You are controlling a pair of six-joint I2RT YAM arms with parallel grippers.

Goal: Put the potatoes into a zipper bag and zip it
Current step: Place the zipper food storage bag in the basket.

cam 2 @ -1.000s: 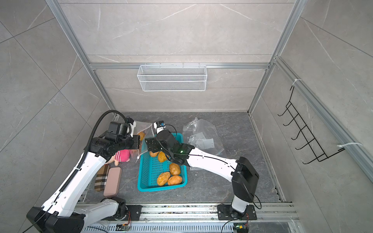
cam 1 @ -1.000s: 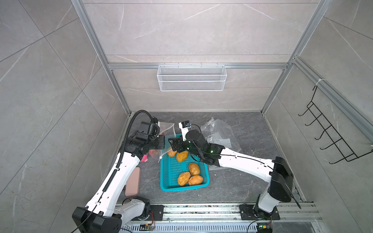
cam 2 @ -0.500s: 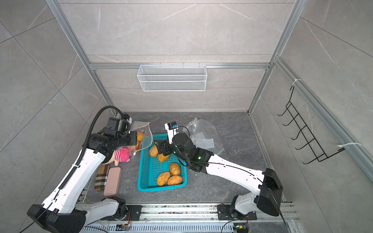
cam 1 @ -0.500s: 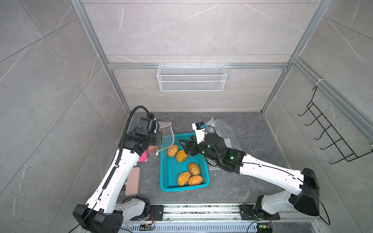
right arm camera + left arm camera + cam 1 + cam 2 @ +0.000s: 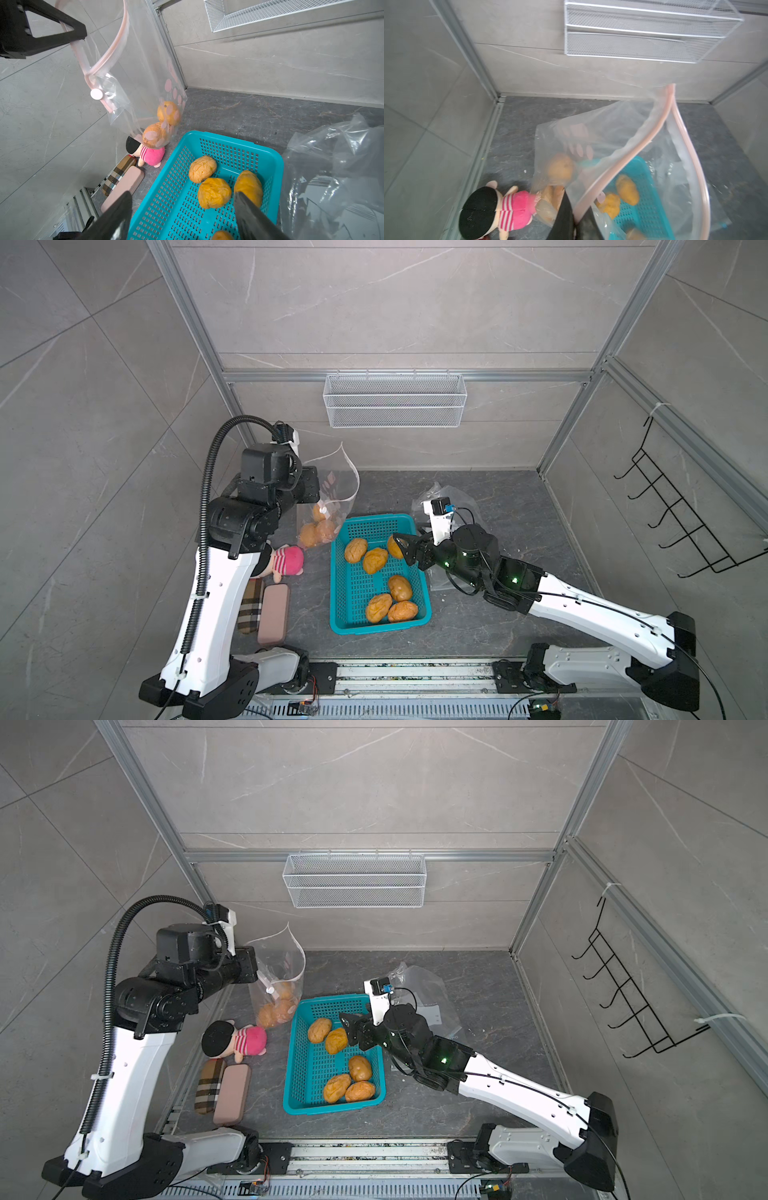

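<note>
A clear zipper bag [image 5: 334,485] [image 5: 280,963] with a pink zip strip hangs mouth open at the far left. My left gripper [image 5: 312,488] [image 5: 577,215] is shut on its rim [image 5: 78,44]. At least two potatoes [image 5: 318,531] [image 5: 154,135] sit in the bag's bottom. Several more potatoes [image 5: 375,560] [image 5: 360,1068] lie in the teal basket [image 5: 374,628] [image 5: 328,1108]. Over the basket's far right corner my right gripper [image 5: 401,549] [image 5: 182,195] is open and holds nothing. A potato [image 5: 248,187] lies beside one of its fingers.
A plush doll in pink [image 5: 289,560] lies under the bag, with a plaid case [image 5: 250,605] and a pink case [image 5: 273,614] nearer the front. Crumpled clear plastic bags [image 5: 457,497] lie right of the basket. A wire shelf [image 5: 395,400] and a hook rack [image 5: 681,514] hang on the walls.
My right gripper has drawn back from the bag's mouth to the right, over the basket's far corner. The left arm has lifted the bag higher.
</note>
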